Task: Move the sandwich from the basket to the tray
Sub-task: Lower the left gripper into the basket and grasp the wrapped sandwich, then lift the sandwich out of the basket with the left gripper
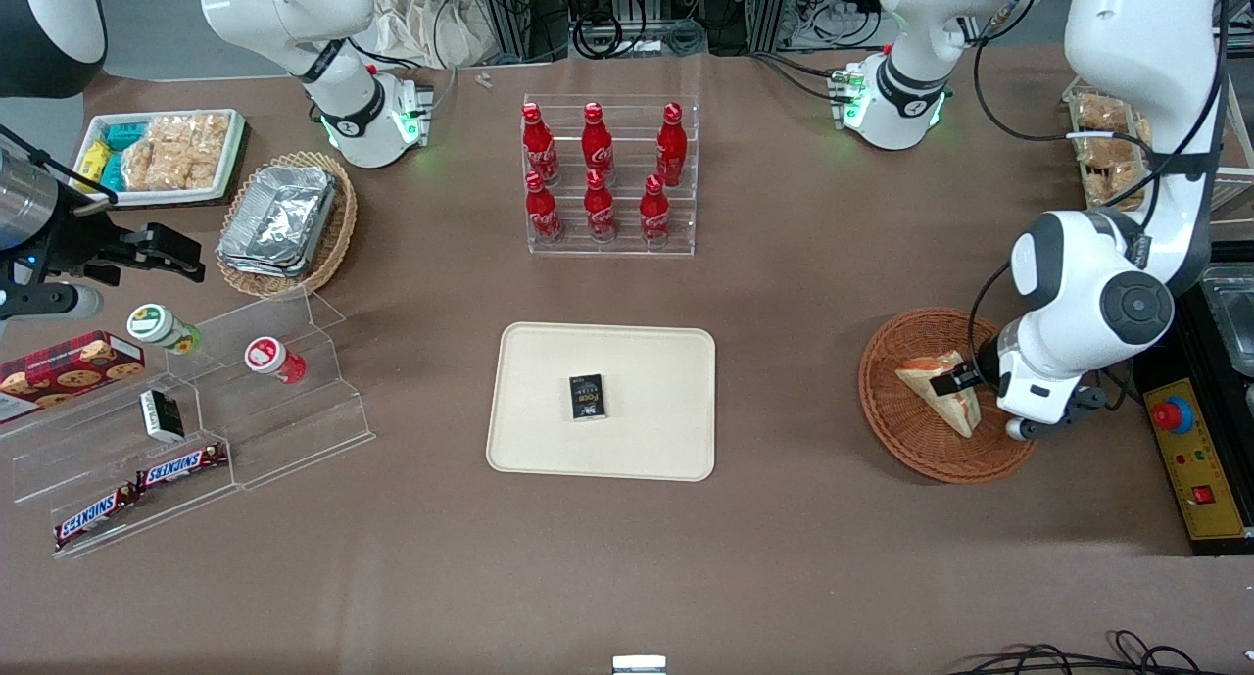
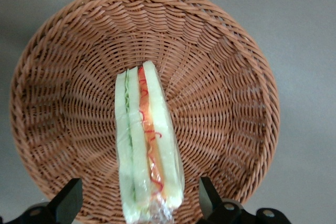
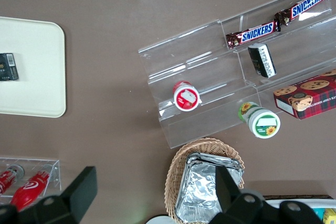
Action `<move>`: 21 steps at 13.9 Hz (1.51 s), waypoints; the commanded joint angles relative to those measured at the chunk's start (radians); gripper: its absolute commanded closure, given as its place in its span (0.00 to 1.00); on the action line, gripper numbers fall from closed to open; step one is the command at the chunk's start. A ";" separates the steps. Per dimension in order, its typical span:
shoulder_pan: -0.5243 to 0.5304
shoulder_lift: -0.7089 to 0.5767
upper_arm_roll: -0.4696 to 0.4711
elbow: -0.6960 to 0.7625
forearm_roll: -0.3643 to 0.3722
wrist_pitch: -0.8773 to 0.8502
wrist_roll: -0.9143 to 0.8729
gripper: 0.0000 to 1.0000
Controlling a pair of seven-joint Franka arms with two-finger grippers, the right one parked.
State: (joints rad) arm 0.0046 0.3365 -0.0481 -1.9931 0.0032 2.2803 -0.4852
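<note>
One hand [image 2: 137, 203] (open) over sandwich [image 2: 147, 145]

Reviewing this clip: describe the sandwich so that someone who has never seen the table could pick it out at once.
Find the round reddish-brown wicker basket at the working arm's end of the table. The sandwich lies in it, with the open gripper straddling it. It is a clear-wrapped triangular wedge of pale bread with red-orange filling, the only thing in the basket.
</note>
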 commanded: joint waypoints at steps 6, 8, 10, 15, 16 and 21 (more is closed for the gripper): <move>-0.005 0.018 0.004 -0.099 0.001 0.150 -0.073 0.02; -0.006 0.012 0.004 -0.099 0.007 0.139 -0.075 0.30; -0.006 -0.005 0.004 -0.095 0.008 0.117 -0.072 0.67; -0.006 -0.095 0.001 -0.027 0.004 -0.088 -0.067 1.00; -0.008 -0.108 -0.002 0.009 0.004 -0.158 -0.061 1.00; -0.008 -0.114 -0.027 0.308 -0.008 -0.507 -0.027 1.00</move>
State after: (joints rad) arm 0.0035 0.2067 -0.0787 -1.8048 0.0026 1.8852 -0.5356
